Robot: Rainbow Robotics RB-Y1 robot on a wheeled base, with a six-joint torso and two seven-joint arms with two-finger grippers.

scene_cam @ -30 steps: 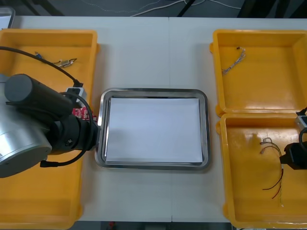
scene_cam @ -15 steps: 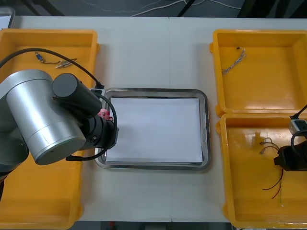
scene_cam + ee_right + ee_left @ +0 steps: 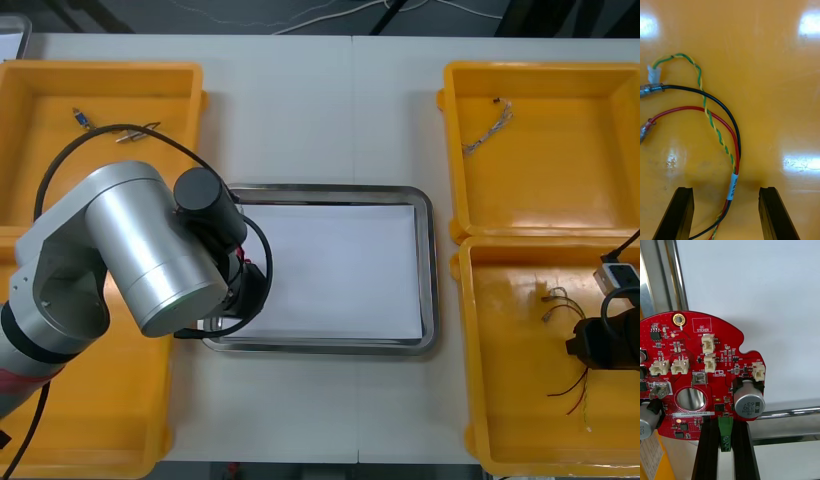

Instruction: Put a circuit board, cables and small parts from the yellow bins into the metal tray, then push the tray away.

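- My left end effector [image 3: 725, 427] is clenched on the green connector [image 3: 725, 438] at the edge of the round red circuit board [image 3: 703, 367]. The left wrist view shows my two fingers pinching it from both sides.
- The same view places the board over the metal tray [image 3: 790, 413]. Its right part is above the white inside, and the edge nearest my fingers is above the shiny rim.
- In the front view, my left arm [image 3: 150, 250] lies across the tray's left end and covers the grip. This view adds the tray's place on the worktop [image 3: 320, 110], between the bins.
- My right end effector [image 3: 726, 189] is released, fingers wide apart, down in the near right yellow bin [image 3: 520, 400].
- The right wrist view shows the cables [image 3: 735, 150]: red, black and twisted green-and-yellow. They are bound by a white label [image 3: 732, 187] and run between my fingers, touching neither.
- In the front view they are only thin strands on the bin floor beside that end effector.
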